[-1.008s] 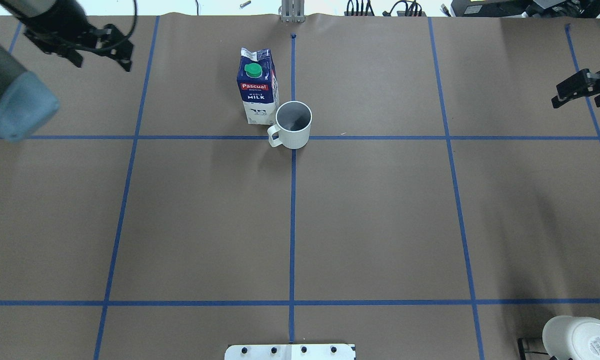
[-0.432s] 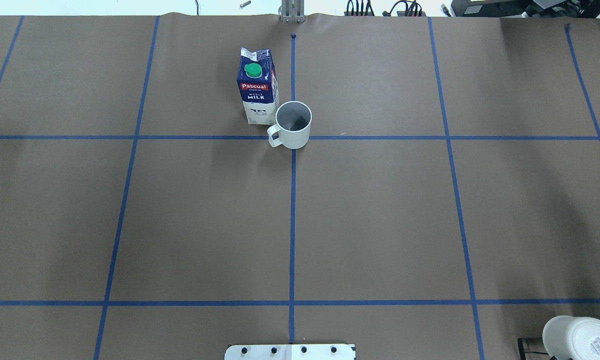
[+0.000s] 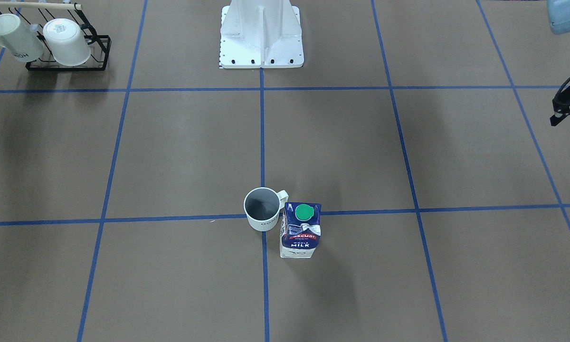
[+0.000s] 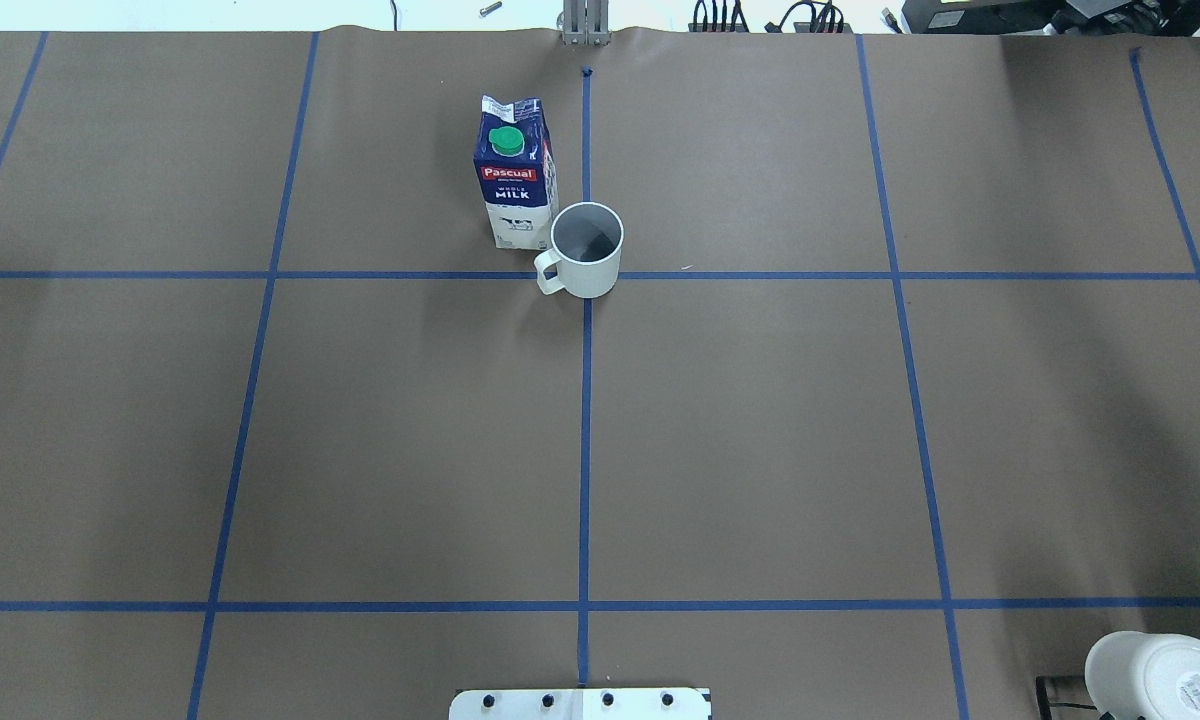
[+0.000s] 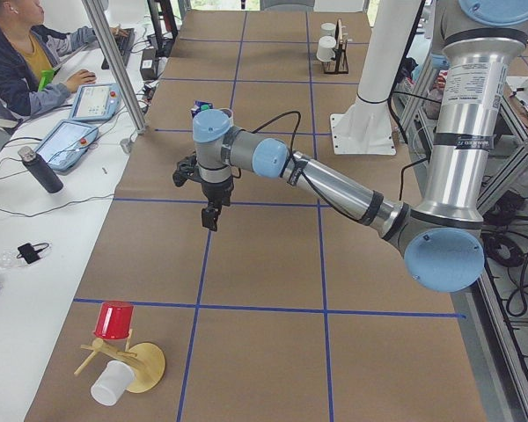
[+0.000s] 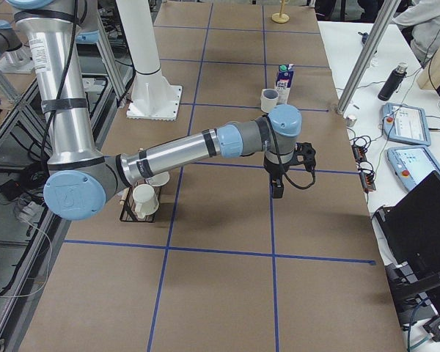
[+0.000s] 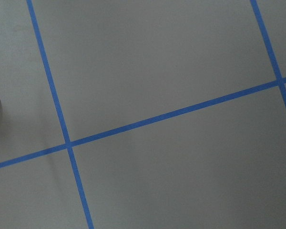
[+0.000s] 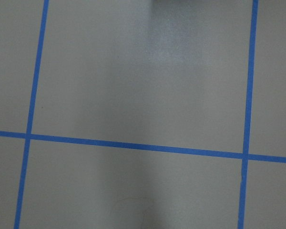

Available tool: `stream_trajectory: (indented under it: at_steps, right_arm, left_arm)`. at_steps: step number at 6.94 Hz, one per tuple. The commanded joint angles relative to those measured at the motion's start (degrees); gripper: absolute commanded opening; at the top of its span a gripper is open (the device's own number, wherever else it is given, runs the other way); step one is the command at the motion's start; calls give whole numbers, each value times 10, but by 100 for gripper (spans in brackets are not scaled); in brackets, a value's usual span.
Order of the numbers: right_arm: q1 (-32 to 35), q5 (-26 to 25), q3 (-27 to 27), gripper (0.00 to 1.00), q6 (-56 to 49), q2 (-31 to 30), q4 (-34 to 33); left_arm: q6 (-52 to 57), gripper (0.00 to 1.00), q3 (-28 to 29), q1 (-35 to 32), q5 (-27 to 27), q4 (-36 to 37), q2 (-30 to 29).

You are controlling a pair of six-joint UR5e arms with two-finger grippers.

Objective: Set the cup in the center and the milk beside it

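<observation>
Cup (image 4: 587, 250): white mug, upright on centre crossing (image 4: 586, 302) of blue tape (image 4: 584, 450); judged ceramic, rigid, smooth, breakable; take by rim wall or handle (image 4: 547, 272). Milk carton (image 4: 515, 175): upright, just beside cup, perhaps touching; card walls likely yield, grip across flat sides. Left gripper (image 5: 210, 218), right gripper (image 6: 277, 192): well apart from both, both spread wide. Surface: flat brown paper tabletop (image 4: 760, 450). Room: operator (image 5: 18, 53) at side desk (image 5: 35, 220).
</observation>
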Motion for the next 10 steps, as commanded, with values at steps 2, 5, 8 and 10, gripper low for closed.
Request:
stream_trajectory:
  at_steps: [2, 5, 8, 10]
  right_arm:
    - [-22, -40, 23, 100, -39, -3, -41]
    - [-24, -40, 39, 100, -39, -14, -43]
    - [-29, -37, 49, 100, -38, -19, -43]
    - [-29, -37, 55, 100, -38, -23, -43]
  left_arm:
    - [-37, 99, -1, 0, -6, -4, 18]
    - [-37, 99, 9, 1, -7, -7, 13]
    - [-41, 99, 10, 1, -7, -35, 15]
    - [-45, 99, 7, 1, -21, -43, 15]
